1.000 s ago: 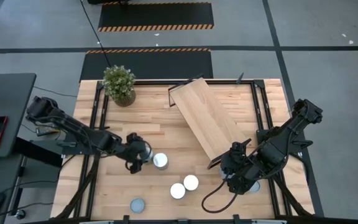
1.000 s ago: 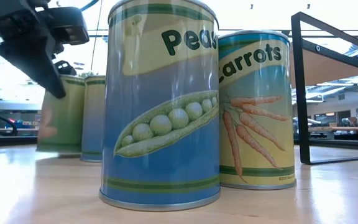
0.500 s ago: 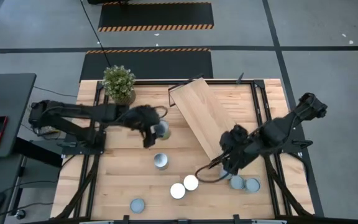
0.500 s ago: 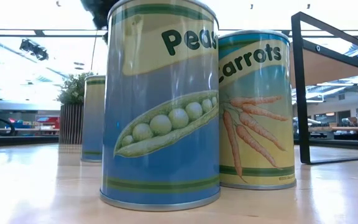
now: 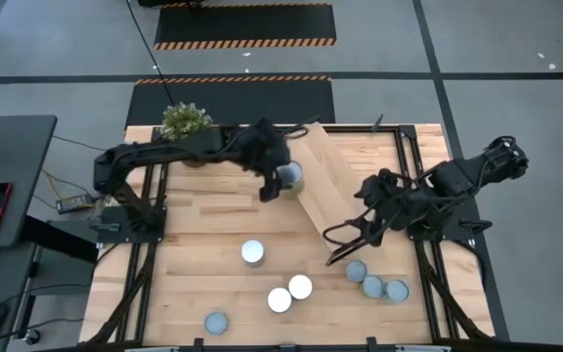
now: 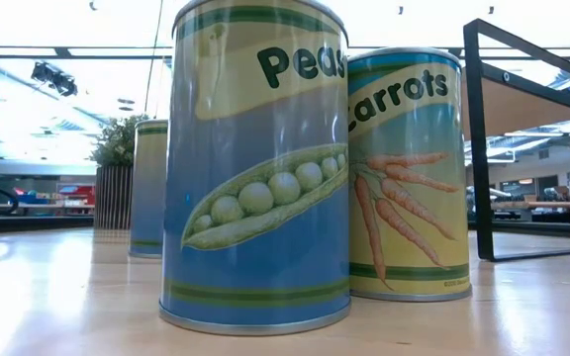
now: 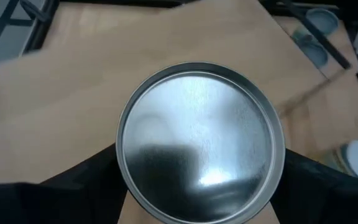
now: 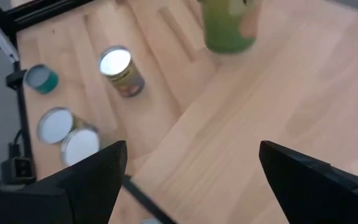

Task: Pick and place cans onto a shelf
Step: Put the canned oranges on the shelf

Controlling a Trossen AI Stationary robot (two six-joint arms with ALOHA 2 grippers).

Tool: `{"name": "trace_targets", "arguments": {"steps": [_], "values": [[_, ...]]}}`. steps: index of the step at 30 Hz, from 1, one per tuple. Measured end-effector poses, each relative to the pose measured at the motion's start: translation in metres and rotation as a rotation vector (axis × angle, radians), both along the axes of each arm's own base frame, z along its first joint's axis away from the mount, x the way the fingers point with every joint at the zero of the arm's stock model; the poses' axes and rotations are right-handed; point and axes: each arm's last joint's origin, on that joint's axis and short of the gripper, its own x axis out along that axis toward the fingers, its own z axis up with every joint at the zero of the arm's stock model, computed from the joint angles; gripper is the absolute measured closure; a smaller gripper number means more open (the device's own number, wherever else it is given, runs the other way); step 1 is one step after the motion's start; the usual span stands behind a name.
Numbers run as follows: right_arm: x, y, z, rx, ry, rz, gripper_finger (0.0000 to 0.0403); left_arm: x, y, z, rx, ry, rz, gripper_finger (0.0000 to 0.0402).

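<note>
My left gripper (image 5: pixel 283 178) is shut on a green-labelled can (image 5: pixel 291 176) at the left long edge of the shelf (image 5: pixel 330 186), a light-wood board lying slantwise on the table. The can's silvery top (image 7: pixel 197 137) fills the left wrist view. My right gripper (image 5: pixel 345 242) is open and empty over the shelf's near end (image 8: pixel 241 124). Three cans (image 5: pixel 372 285) stand close together near the right front. Others stand on their bases at the middle (image 5: pixel 253 253), in a pair (image 5: pixel 289 293) and at the front (image 5: pixel 216 322). My left gripper pinches the can's side wall just below its top rim (image 7: pixel 124 163) between its two fingers (image 7: pixel 86 186), one on each opposite side. The fingers come from the left, pointing aslant down. The can sits upright in the hold, top up, over the shelf's left edge.
A potted plant (image 5: pixel 186 122) stands at the far left, partly under my left arm. The low view shows the Peas can (image 6: pixel 255 168), the Carrots can (image 6: pixel 409 168) and the shelf's black end bracket (image 6: pixel 532 138). A black frame runs around the table's edges.
My left gripper has lifted a can from beside the middle can and carried it toward the far right, to the shelf's left edge. My right gripper has gone from the three right-front cans toward the far edge, over the shelf's near end.
</note>
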Motion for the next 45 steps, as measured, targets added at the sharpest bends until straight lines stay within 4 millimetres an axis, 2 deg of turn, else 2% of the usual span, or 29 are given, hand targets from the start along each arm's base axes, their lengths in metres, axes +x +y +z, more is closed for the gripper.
{"name": "trace_targets", "arguments": {"steps": [7,9,12,15,19,21,30,33,39,45], "values": [[-0.001,-0.018,0.006,-0.043,-0.002,0.025,0.003,0.029,0.048,-0.02,0.013,0.025,-0.054,0.0084],[-0.002,-0.025,0.007,-0.043,0.002,0.027,0.003,0.033,0.059,-0.028,0.012,0.042,-0.037,0.0084],[-0.004,-0.034,0.01,-0.057,-0.004,0.016,0.003,0.035,0.069,-0.027,0.037,0.037,0.008,0.0083],[-0.005,-0.038,0.011,-0.067,-0.006,0.015,0.003,0.035,0.071,-0.027,0.061,0.042,0.036,0.0067],[-0.005,-0.042,0.013,-0.074,-0.013,0.024,0.003,0.036,0.071,-0.027,0.097,0.052,0.071,0.0018],[-0.004,-0.044,0.013,-0.077,-0.009,0.029,0.003,0.035,0.071,-0.027,0.107,0.055,0.08,0.0008],[-0.001,-0.057,0.012,-0.077,0.009,0.034,0.003,0.028,0.069,-0.014,0.262,0.061,0.018,0.0009],[0.001,-0.061,0.014,-0.082,-0.008,0.031,0.003,0.025,0.069,-0.016,0.301,0.11,-0.009,0.0009],[0.003,-0.066,0.015,-0.08,-0.02,0.027,0.003,0.024,0.069,-0.013,0.442,0.149,0.002,0.0008],[0.003,-0.067,0.015,-0.085,-0.018,0.027,0.003,0.026,0.07,-0.01,0.473,0.118,0.026,0.0008]]}}
